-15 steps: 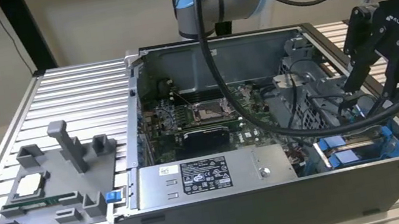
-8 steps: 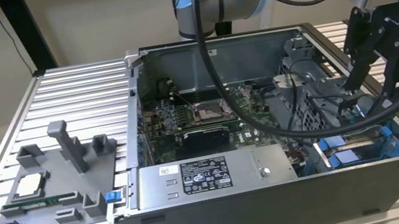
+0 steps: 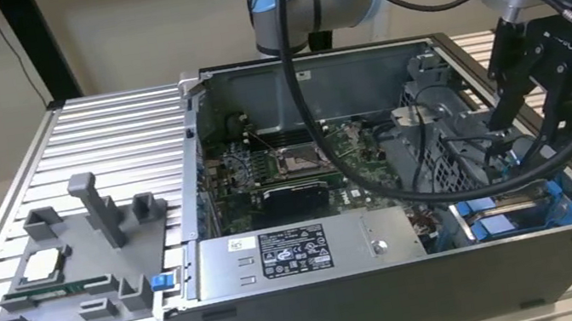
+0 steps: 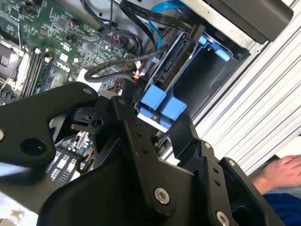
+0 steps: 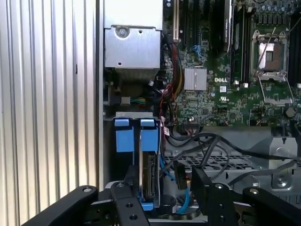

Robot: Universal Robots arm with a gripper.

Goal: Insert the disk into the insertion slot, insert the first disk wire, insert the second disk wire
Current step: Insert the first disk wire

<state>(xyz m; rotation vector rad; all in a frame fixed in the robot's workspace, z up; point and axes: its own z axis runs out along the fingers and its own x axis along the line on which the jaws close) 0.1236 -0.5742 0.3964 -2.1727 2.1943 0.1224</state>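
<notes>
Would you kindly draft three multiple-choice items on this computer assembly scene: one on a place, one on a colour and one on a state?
1. Where does the black tool hang?
A. over the grey fixture tray
B. over the narrow grey insertion slot, at the exterior view's right
C. over the square CPU socket

2. What colour are the two side-by-side plastic tabs?
A. red
B. blue
C. yellow

3. In what state is the grey metal computer case?
A. shut, panel on
B. open, its inside exposed
C. turned upside down

Answers:
1 B: in the exterior view the tool sits above the bay at the case's right end.
2 B: both wrist views show the tabs bright blue.
3 B: the green motherboard lies in plain sight.
</notes>
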